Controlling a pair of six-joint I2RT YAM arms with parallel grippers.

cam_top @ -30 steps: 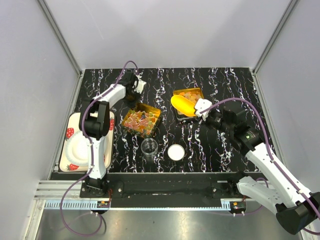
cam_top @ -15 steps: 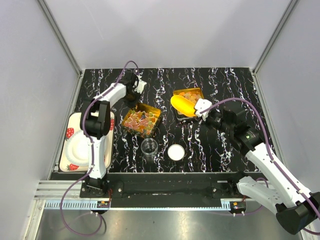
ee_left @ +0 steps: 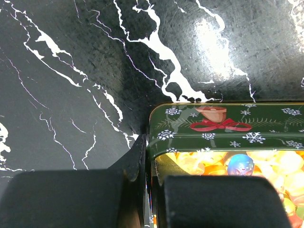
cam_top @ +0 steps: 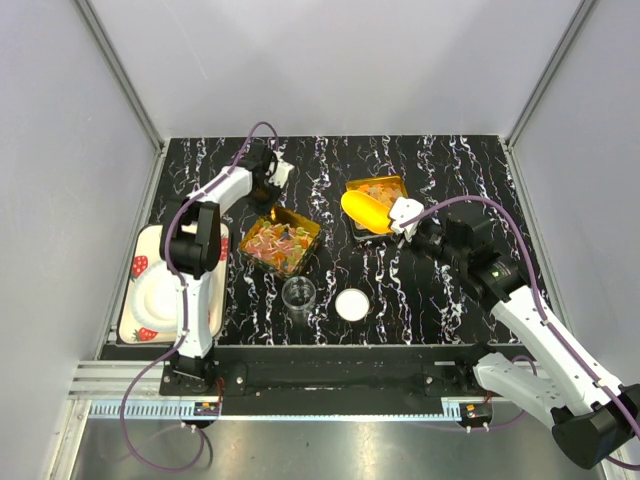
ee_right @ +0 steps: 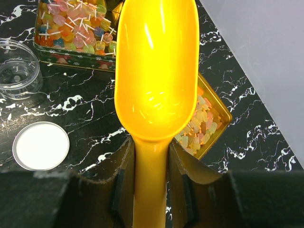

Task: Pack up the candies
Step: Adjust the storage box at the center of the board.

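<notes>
Two square gold tins hold the candies. The left tin [cam_top: 280,243] is full of small multicoloured pieces [ee_right: 71,28]. My left gripper [ee_left: 151,156] is shut on that tin's green, snowflake-printed wall [ee_left: 223,128] at its far corner, one finger outside and one inside among the candies [ee_left: 275,164]. My right gripper [ee_right: 149,147] is shut on the handle of a yellow-orange scoop [ee_right: 156,66]. The scoop's bowl is empty and hangs over the right tin [ee_right: 221,114], which holds pale gummy candies [ee_right: 202,123]. In the top view the scoop [cam_top: 365,210] covers that tin's near-left part.
A clear empty jar [cam_top: 298,294] and its round white lid [cam_top: 352,304] stand near the front of the black marble table, between the arms. A strawberry-print plate [cam_top: 150,290] lies at the left edge. Grey walls enclose the table.
My left gripper has closed on the left tin's wall, and the tin has shifted slightly to the left. The right arm and scoop have not moved.
</notes>
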